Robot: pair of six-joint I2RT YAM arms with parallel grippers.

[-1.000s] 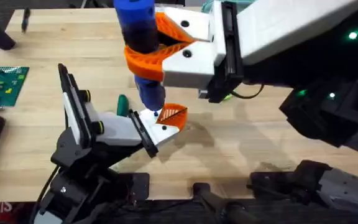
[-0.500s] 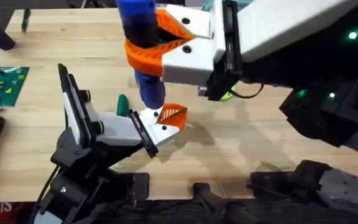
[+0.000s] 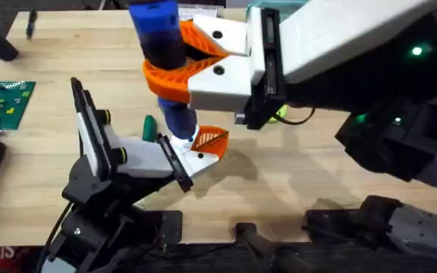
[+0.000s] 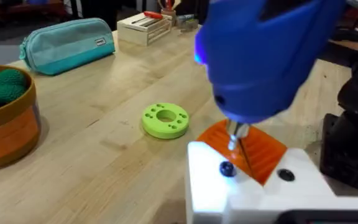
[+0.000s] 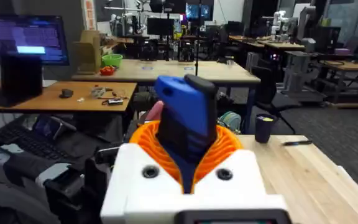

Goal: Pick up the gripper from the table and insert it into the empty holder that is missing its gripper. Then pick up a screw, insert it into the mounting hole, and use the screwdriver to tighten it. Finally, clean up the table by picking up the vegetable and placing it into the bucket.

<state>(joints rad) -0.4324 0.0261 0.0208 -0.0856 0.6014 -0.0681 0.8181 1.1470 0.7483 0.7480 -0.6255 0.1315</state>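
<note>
My right gripper (image 3: 163, 58) is shut on the blue screwdriver (image 3: 160, 34), which its orange fingers (image 5: 229, 149) clamp from both sides. The driver's bit (image 4: 235, 133) points down at the gripper (image 3: 208, 142), an orange wedge on a white block (image 4: 253, 190) that sits against the black end plate (image 3: 174, 162) of the holder (image 3: 131, 155). A dark screw head (image 4: 227, 168) shows in the block just below the bit. The holder is at the end of the left arm. A green knitted vegetable (image 4: 2, 86) lies inside the brown bucket (image 4: 8, 134).
A yellow-green ring (image 4: 165, 119) lies on the table (image 3: 317, 174) behind the block. A teal pouch (image 4: 67, 43) and a small wooden box (image 4: 143, 26) stand farther back. A green board (image 3: 2, 102) rests at the table's left edge.
The right gripper has shifted a little to the left with the screwdriver, whose top now leans further left. The bit stays at the white block. The holder has not moved.
</note>
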